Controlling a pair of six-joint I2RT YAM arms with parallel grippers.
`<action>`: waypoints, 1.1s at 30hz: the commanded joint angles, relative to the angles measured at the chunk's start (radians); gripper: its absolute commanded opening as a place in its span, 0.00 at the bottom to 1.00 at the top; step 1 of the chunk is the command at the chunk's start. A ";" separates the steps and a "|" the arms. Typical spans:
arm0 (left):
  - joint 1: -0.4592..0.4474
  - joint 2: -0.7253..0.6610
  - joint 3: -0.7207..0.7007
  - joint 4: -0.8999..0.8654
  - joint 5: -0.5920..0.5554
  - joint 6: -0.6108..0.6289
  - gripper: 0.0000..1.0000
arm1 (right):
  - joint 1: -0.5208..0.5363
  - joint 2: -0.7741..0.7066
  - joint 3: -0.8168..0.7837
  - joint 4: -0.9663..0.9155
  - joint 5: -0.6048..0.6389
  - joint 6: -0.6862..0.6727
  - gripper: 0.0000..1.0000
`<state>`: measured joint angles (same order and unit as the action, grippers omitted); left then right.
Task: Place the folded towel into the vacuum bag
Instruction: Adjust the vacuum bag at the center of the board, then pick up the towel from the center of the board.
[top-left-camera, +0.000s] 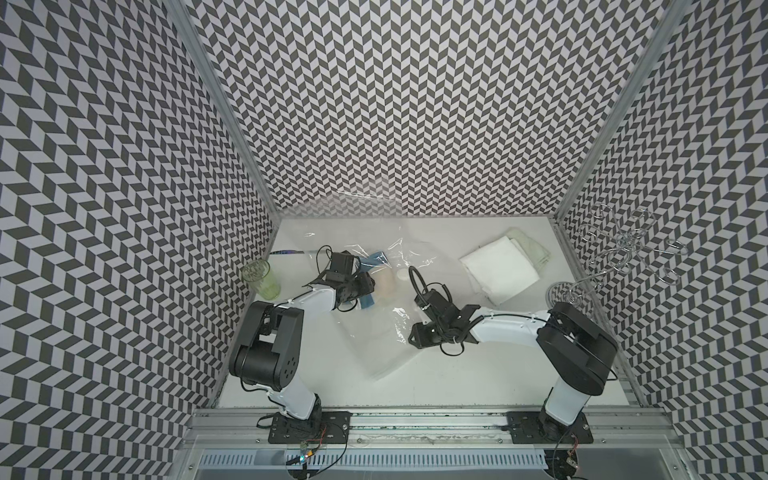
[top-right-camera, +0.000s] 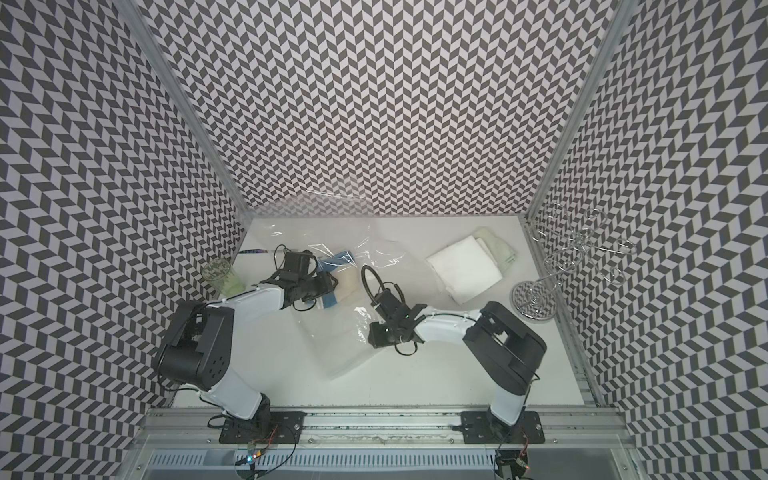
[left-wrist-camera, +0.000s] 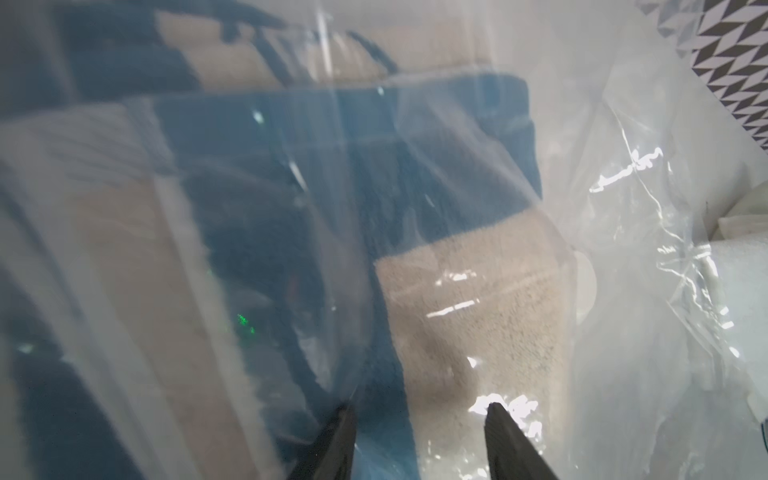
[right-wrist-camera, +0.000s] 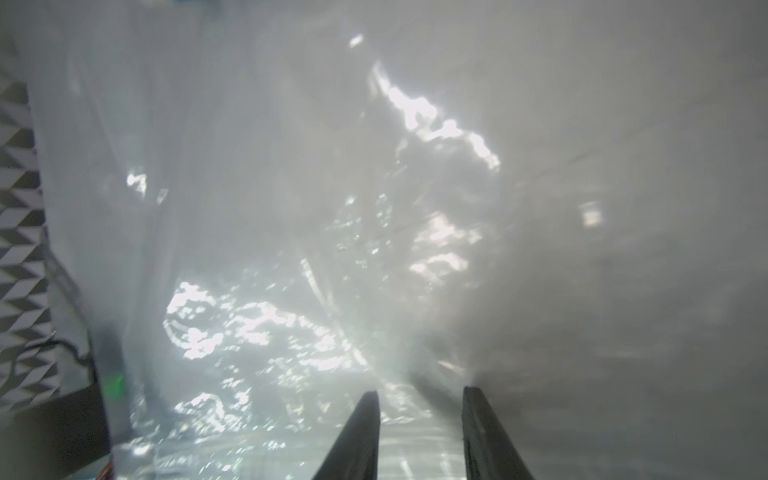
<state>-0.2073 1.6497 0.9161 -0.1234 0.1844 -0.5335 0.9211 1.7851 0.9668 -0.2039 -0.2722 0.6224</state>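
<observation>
- Currently the vacuum bag lies crumpled across the middle of the white table. Its far edge rides up against the patterned back wall.
- Towel, blue and beige, sits under the clear film near the left arm's wrist. In the left wrist view it shows through the plastic.
- Round white valve cap is just beside the towel's beige end; it is also seen at.
- Left gripper: jaws stand apart, with towel and film filling the gap. Cannot tell whether they are clamping or only resting there.
- Right gripper: jaws a narrow gap apart, tips over glaring, wrinkled bag film. Unclenched as far as the view shows, though it is blurred.
- Stack of white folded cloths lies at the far right, right beside the bag.
- Green ribbed tumbler stands upright at the left wall.
- Wire stand stands at the right wall.
- Thin dark strip with bluish marks lies near the tumbler; any print is too small to read.
</observation>
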 joint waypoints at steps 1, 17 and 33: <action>0.012 -0.029 0.078 -0.097 -0.033 0.049 0.54 | 0.018 0.047 0.081 -0.026 -0.051 -0.004 0.33; -0.390 -0.227 0.175 -0.122 0.056 0.068 0.55 | -0.580 -0.341 0.048 -0.321 0.381 -0.054 0.78; -0.494 -0.121 0.154 -0.026 0.145 0.173 0.55 | -0.745 -0.230 -0.151 0.033 0.386 0.239 1.00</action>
<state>-0.7082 1.5219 1.0515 -0.1593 0.3206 -0.4034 0.1921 1.5471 0.8387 -0.2974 0.1333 0.7856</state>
